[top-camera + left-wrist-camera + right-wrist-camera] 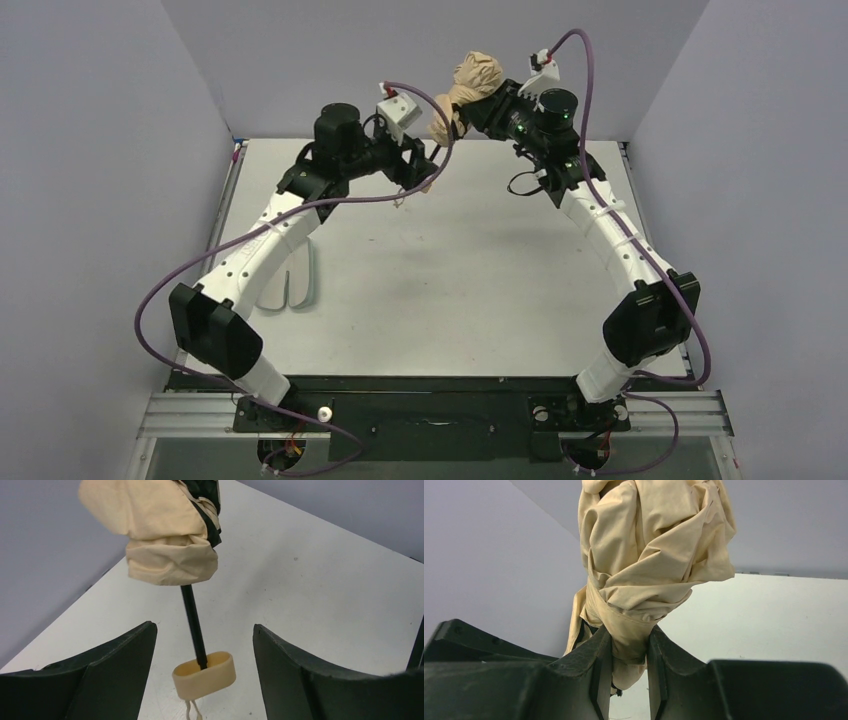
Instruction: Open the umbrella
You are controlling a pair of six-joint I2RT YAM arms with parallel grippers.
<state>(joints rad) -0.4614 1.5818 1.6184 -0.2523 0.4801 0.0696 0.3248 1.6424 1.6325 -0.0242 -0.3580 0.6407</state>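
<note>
The umbrella (pixel 475 80) is held up in the air at the back of the table, its tan canopy (pixel 649 545) still bunched and folded. My right gripper (pixel 630 635) is shut on the lower end of the canopy fabric. A thin black shaft (pixel 194 625) runs down from the canopy (pixel 170 535) to the small tan handle (pixel 204 672), with a pale strap (pixel 192 711) hanging below it. My left gripper (pixel 204 627) stands open, one finger on each side of the shaft and handle, touching neither. In the top view, the left gripper (pixel 425 175) sits just below and left of the right gripper (pixel 482 105).
A pale grey-green sleeve (pixel 290 282) lies flat on the white table (pixel 450 290) beside the left arm. Grey walls close in the table at the back and on both sides.
</note>
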